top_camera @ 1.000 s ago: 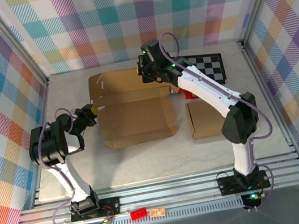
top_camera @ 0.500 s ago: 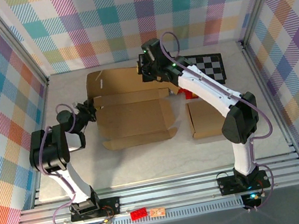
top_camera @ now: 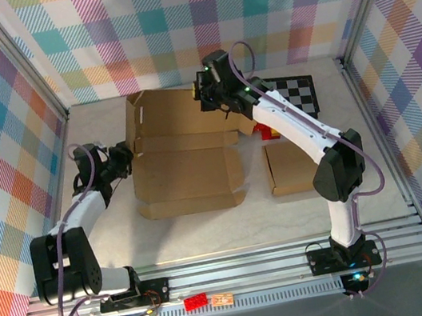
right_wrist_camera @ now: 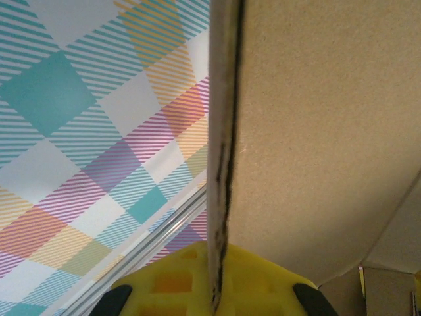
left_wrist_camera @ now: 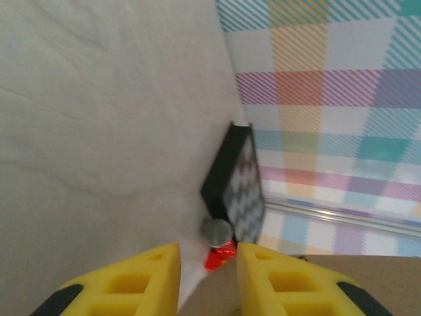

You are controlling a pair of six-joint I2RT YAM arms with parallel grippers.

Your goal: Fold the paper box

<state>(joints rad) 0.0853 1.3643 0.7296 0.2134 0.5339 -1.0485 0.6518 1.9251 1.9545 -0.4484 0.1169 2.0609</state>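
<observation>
Grey tabletop (top_camera: 207, 231), flat brown cardboard box blank (top_camera: 185, 174) mid-table, right gripper (top_camera: 204, 97) clamped on its lifted far panel, left gripper (top_camera: 124, 154) slightly parted at left edge; back-wall fold likely underway, next needs side flap grasped and raised

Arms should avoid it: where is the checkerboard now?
In the top view, the checkerboard lies at the table's far right, behind the small cardboard box, beside the right arm.

Left jaws seemingly parted, right arm (top_camera: 295, 126) outstretched, jaws clamped
</observation>
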